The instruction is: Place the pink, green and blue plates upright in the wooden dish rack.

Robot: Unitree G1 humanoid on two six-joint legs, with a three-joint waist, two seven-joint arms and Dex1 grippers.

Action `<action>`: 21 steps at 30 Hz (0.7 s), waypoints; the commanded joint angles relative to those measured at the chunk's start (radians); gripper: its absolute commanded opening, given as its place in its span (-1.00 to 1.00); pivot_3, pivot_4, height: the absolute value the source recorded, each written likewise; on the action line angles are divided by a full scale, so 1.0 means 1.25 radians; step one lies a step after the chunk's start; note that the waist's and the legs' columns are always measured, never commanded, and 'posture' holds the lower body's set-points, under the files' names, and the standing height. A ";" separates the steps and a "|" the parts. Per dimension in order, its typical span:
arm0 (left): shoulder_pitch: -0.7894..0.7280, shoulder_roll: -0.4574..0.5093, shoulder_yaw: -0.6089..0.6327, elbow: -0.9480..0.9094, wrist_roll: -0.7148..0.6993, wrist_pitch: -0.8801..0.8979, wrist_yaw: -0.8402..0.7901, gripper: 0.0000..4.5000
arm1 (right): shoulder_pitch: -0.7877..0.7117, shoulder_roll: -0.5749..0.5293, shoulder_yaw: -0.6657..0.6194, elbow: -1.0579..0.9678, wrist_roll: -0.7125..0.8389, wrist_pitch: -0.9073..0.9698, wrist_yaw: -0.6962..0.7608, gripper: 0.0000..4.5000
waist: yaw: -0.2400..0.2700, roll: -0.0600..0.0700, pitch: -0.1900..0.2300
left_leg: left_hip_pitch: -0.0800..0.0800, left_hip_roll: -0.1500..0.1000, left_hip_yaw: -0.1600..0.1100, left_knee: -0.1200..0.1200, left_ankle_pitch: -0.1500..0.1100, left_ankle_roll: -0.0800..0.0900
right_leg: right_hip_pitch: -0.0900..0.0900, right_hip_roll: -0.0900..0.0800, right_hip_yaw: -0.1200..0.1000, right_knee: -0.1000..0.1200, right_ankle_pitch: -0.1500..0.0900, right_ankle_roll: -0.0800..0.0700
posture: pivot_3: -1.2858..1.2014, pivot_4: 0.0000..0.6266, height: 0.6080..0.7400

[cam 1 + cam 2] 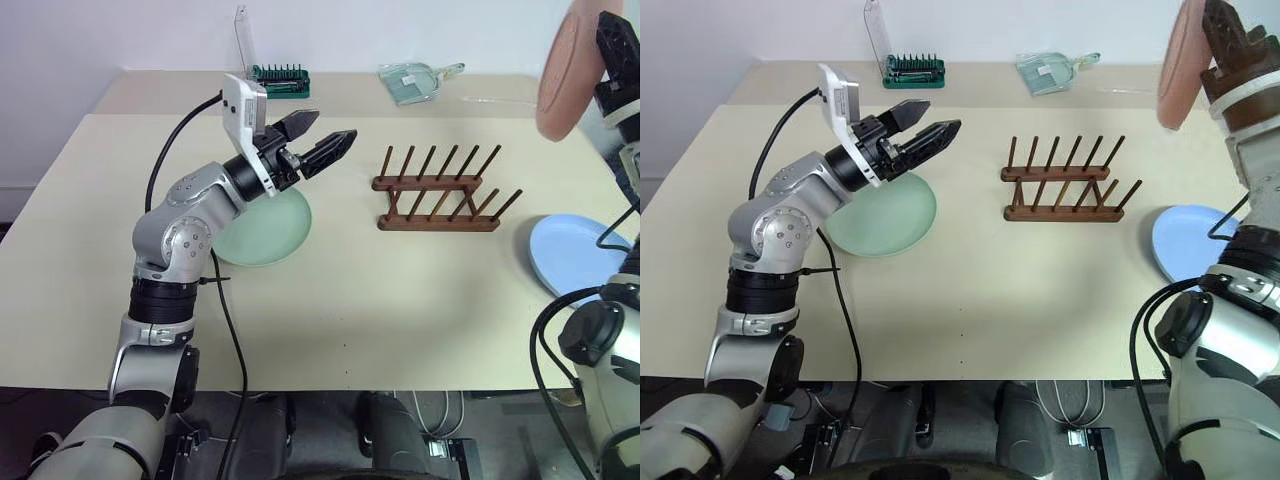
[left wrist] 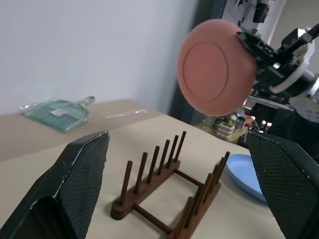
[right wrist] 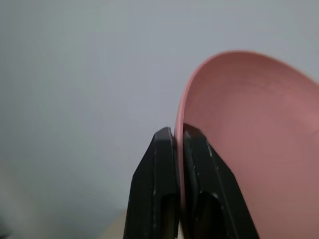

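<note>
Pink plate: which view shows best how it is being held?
The right wrist view: the right tool is shut on the rim of the pink plate, one finger on each face. The left wrist view shows the whole plate raised above the wooden dish rack; the eye views crop it at the frame's edge.

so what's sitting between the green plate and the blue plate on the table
The wooden dish rack, its pegs holding nothing, stands between the green plate and the blue plate; bare table otherwise, seen from the head views.
</note>
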 commanded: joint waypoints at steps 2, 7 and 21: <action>-0.011 -0.013 0.019 -0.018 -0.004 -0.004 -0.011 0.99 | -0.025 -0.034 -0.017 0.029 0.027 0.070 0.042 -1.00 | 0.000 0.000 0.000 | 0.000 0.000 0.000 0.000 0.000 0.000 | 0.000 0.000 0.000 0.000 0.000 0.000 | 0.03 -0.52 0.76; -0.007 -0.008 0.020 -0.027 -0.005 0.006 -0.021 0.99 | -0.045 -0.059 -0.024 0.124 0.016 0.108 0.075 -1.00 | 0.001 0.000 0.000 | 0.000 0.000 0.000 0.000 0.000 0.000 | 0.000 0.000 0.000 0.000 0.000 0.000 | 0.03 -0.52 0.76; -0.013 -0.014 0.038 -0.026 -0.010 0.046 -0.022 0.99 | 0.020 -0.039 -0.102 0.073 0.063 0.200 0.028 -1.00 | 0.002 0.000 0.000 | 0.000 0.000 0.000 0.000 0.000 0.000 | 0.000 0.000 0.000 -0.001 0.000 0.000 | 0.03 -0.52 0.76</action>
